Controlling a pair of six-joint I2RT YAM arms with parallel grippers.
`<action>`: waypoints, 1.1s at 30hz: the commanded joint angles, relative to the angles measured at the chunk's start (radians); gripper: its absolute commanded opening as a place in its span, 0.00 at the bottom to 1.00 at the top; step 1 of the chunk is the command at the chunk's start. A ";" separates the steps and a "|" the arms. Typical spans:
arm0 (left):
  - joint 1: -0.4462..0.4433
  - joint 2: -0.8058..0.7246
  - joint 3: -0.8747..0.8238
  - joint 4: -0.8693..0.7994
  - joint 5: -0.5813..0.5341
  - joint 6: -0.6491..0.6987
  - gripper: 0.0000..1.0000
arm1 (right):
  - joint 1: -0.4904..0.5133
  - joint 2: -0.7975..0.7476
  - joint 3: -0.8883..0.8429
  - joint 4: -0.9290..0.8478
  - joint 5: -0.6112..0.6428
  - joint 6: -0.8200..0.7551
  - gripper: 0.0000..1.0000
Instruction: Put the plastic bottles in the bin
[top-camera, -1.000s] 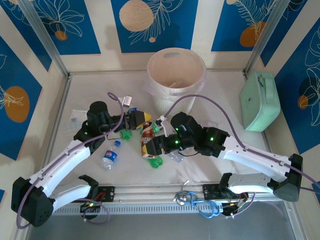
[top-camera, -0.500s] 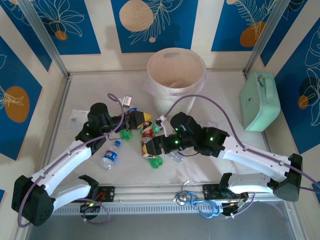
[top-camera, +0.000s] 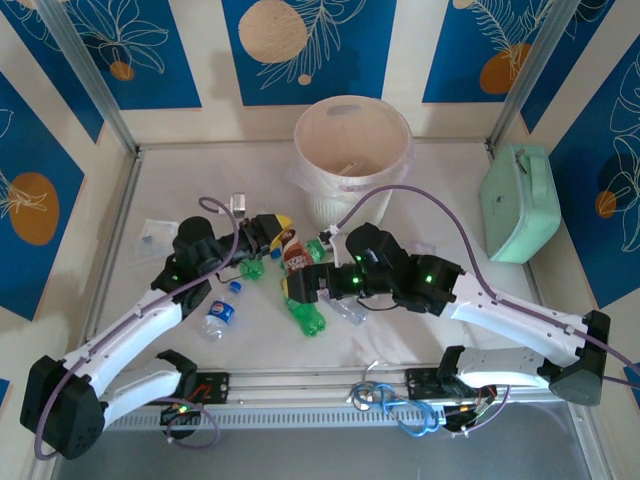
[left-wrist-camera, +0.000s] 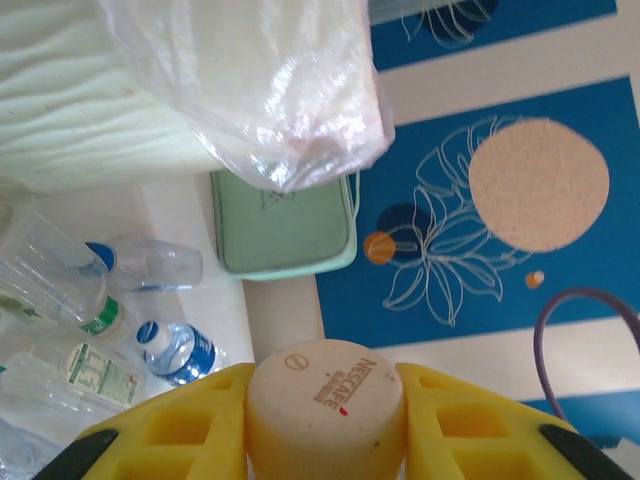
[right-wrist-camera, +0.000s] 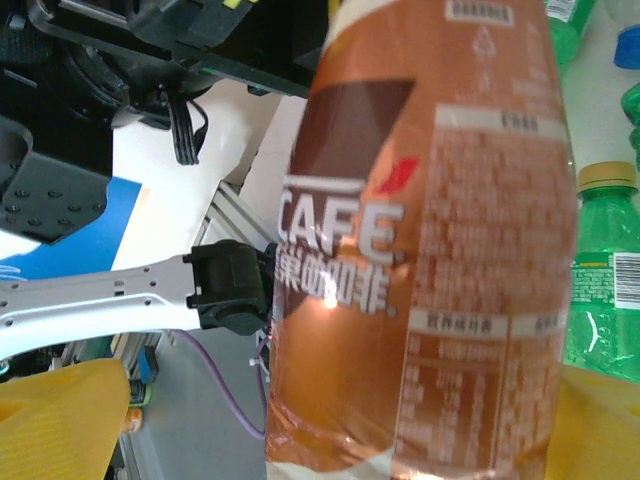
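brown coffee bottle (right-wrist-camera: 420, 250), cap (left-wrist-camera: 325, 405) tight between left jaws

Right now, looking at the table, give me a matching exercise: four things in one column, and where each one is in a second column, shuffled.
Things:
1. bin
2. mint-green case
3. coffee bottle
4. blue-labelled water bottle

Places:
A. lying on the table beside the left arm
B. at the right side of the table
C. cap clamped in the left end effector
D. upright at the far middle of the table

Pairs: 1-D, 2-B, 3-C, 4-A.
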 joint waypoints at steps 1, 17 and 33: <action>-0.003 -0.014 -0.032 0.071 -0.101 -0.087 0.23 | 0.005 0.008 0.003 -0.023 0.071 0.043 0.99; -0.002 -0.016 -0.034 -0.123 -0.112 -0.176 0.22 | 0.040 0.114 0.119 -0.118 0.106 -0.043 0.82; -0.002 0.012 -0.047 -0.061 -0.082 -0.234 0.22 | 0.037 0.139 0.149 -0.129 0.103 -0.058 0.61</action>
